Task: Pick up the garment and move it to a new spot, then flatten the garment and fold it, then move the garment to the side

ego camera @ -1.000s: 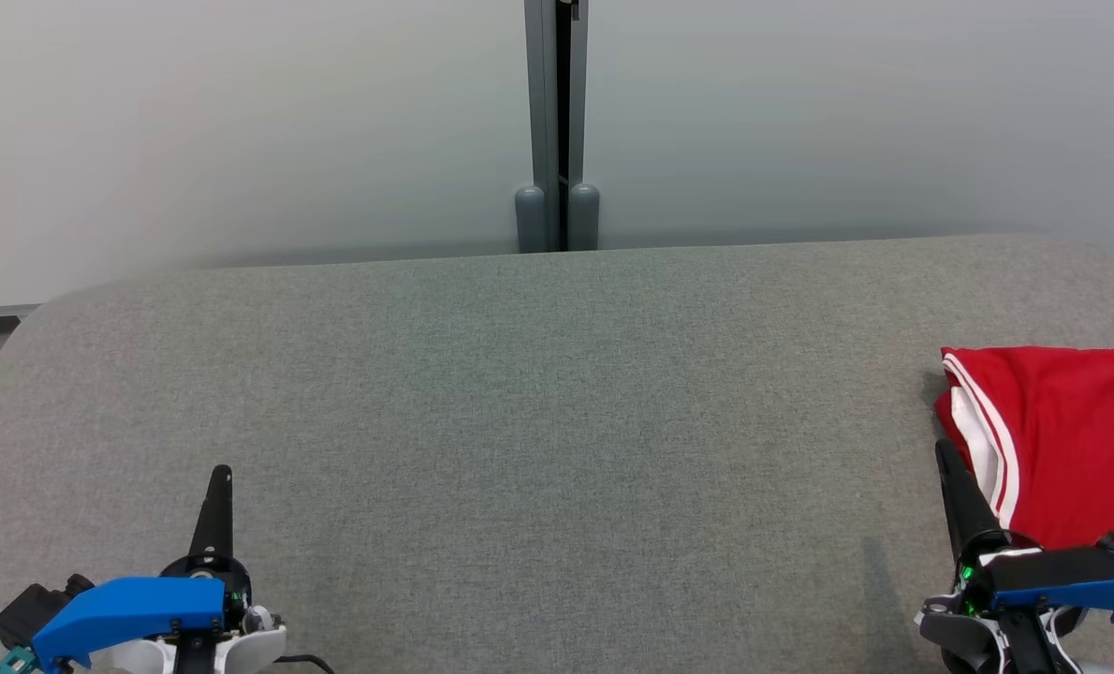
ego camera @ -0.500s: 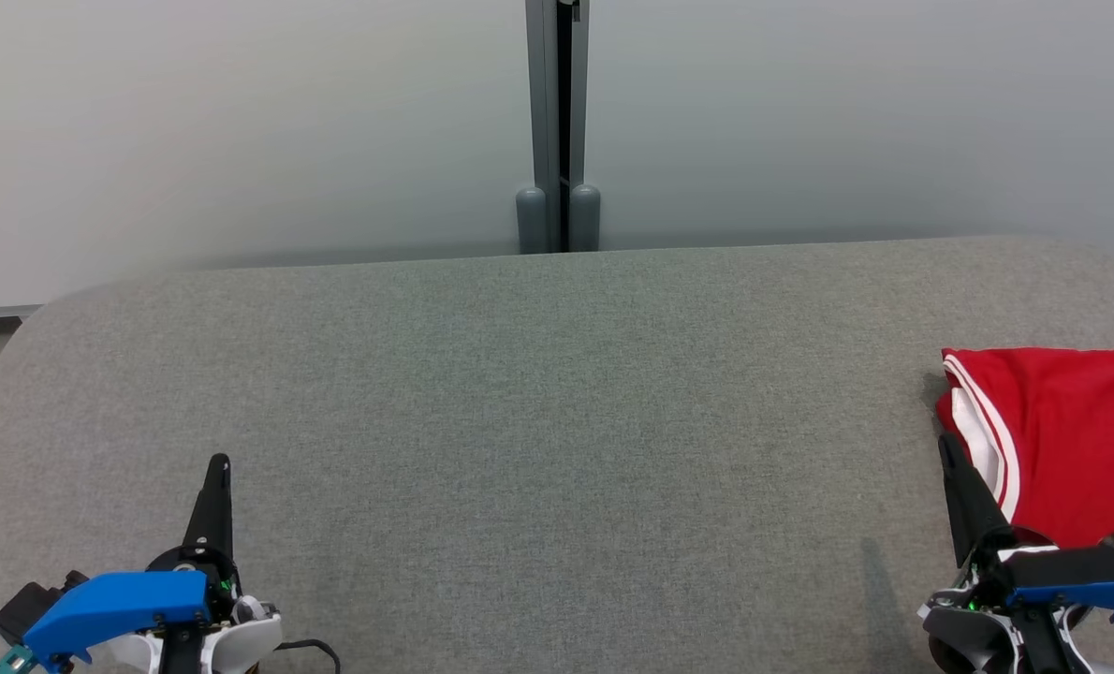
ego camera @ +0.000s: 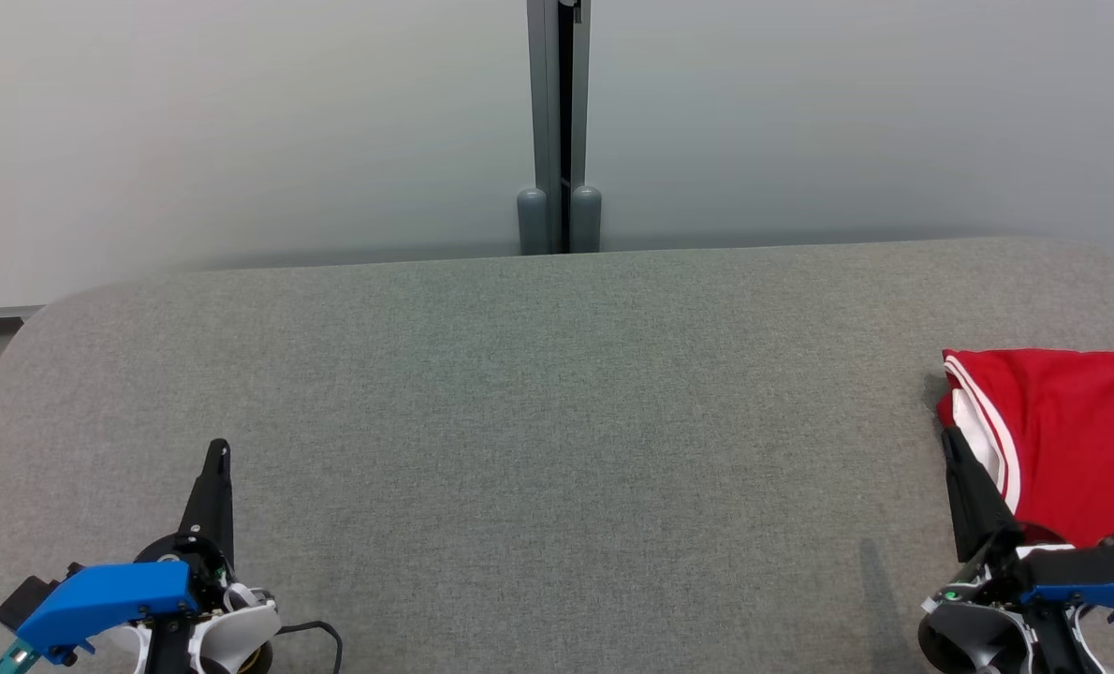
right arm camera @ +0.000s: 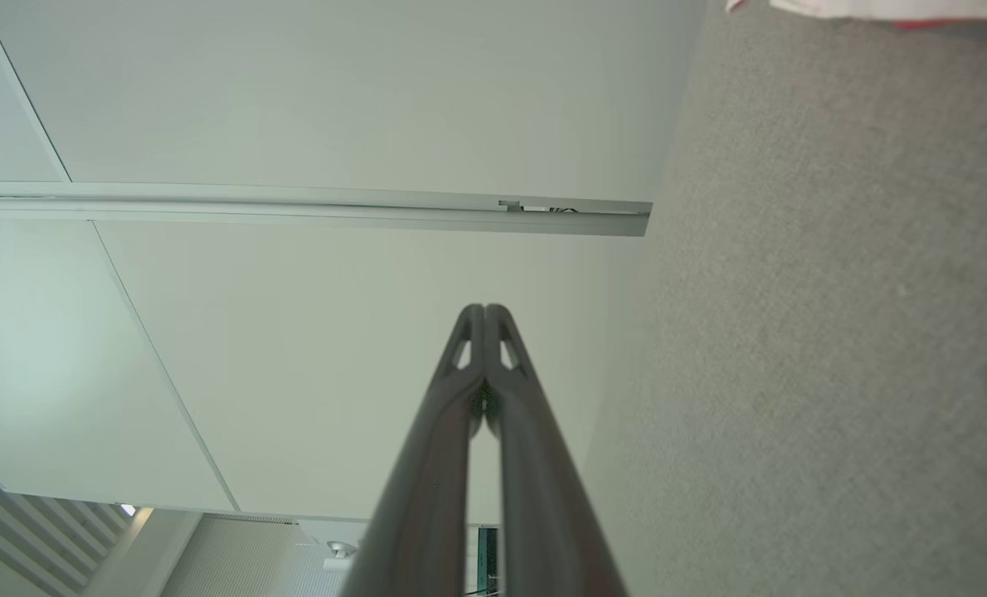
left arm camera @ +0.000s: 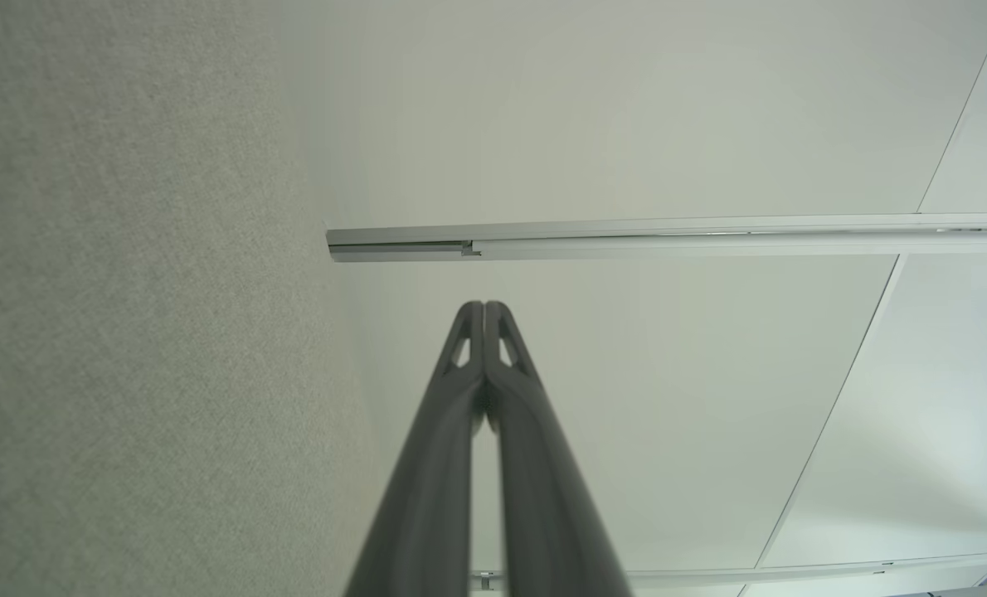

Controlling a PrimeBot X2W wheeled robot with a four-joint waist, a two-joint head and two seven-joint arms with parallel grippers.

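Grey woven fabric covers the tabletop (ego camera: 557, 421) in the head view. The red garment (ego camera: 1072, 431), white-trimmed and folded, lies at its 3 o'clock edge. At 7 o'clock sits the left end effector (ego camera: 217, 452), jaws together and holding nothing. At 4 o'clock the right end effector (ego camera: 948, 438) is likewise pressed together, its tip at the garment's 9 o'clock edge; whether they touch is unclear.

In the left wrist view the jaws meet at the tips, with the tabletop at 9 o'clock.

In the right wrist view the jaws meet too, empty, and a white sliver of garment (right arm camera: 875, 7) shows at 1 o'clock.
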